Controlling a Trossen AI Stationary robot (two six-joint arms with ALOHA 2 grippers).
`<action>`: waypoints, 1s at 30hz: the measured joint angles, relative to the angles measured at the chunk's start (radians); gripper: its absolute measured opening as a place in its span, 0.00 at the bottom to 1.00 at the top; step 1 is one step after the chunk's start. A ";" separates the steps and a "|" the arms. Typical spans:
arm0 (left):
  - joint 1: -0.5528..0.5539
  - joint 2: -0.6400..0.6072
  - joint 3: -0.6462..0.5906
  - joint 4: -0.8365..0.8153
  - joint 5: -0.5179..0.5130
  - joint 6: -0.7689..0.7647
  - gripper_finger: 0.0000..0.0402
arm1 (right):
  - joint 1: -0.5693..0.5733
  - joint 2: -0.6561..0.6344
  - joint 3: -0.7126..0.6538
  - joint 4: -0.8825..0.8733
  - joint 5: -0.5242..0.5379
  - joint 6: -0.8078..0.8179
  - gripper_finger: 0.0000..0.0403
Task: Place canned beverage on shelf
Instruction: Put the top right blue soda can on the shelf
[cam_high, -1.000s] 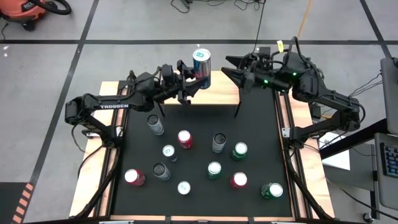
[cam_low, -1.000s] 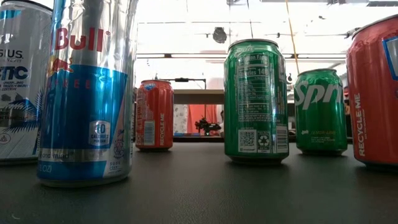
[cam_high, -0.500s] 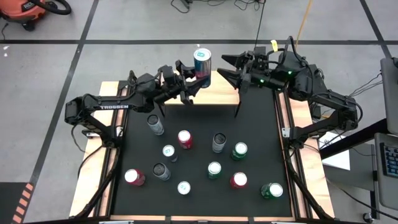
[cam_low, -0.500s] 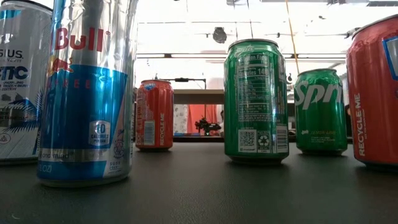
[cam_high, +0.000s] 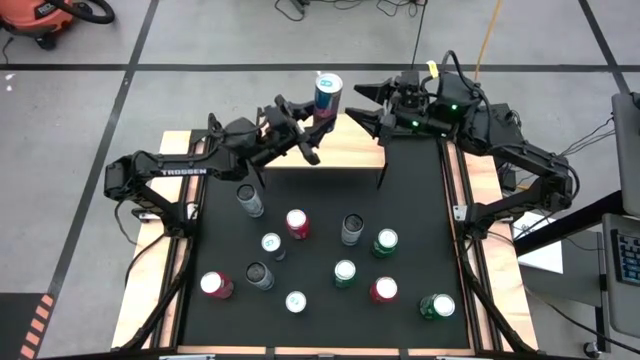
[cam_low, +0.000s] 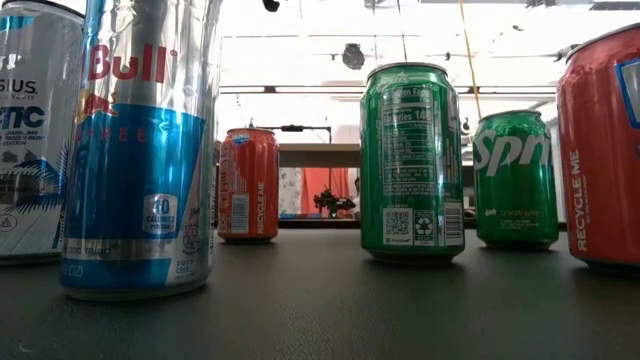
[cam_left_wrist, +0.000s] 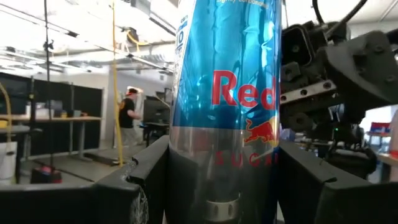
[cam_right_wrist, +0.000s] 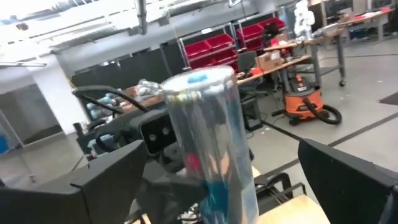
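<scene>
A tall blue-and-silver Red Bull can (cam_high: 327, 96) stands upright over the far edge of the light-wood shelf (cam_high: 350, 148), which is at the table's far edge. My left gripper (cam_high: 316, 124) is shut on it. Whether the can's base touches the shelf is hidden. My right gripper (cam_high: 367, 108) is open and empty just to the can's right, pointing at it. In the right wrist view the can (cam_right_wrist: 208, 137) shows between and beyond that gripper's spread fingers. My left gripper pinches the can's lower body (cam_left_wrist: 186, 186) between its two fingers (cam_left_wrist: 146, 177), one on each side. The fingers come about level from the table's left side. The can stays upright in the hold.
Several cans stand on the black table (cam_high: 410, 200) nearer than the shelf: silver (cam_high: 250, 200), red (cam_high: 297, 222), green (cam_high: 386, 242) and others. In the low view a Red Bull can (cam_low: 140, 150) and a green can (cam_low: 412, 160) stand close to the camera.
My left gripper has carried the can toward the table's far edge, over the shelf, keeping it upright. My right gripper has moved toward the far edge and a little left, staying open beside the can.
</scene>
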 joint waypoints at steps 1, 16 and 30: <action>0.000 0.000 0.000 -0.011 -0.005 0.000 0.54 | -0.005 0.008 0.000 0.011 -0.002 0.000 0.99; 0.002 0.005 0.000 -0.016 -0.047 0.000 0.54 | -0.060 0.100 0.008 0.145 -0.131 0.021 0.99; 0.005 0.034 0.000 -0.017 -0.058 0.000 0.54 | -0.060 0.154 0.009 0.232 -0.159 -0.025 0.91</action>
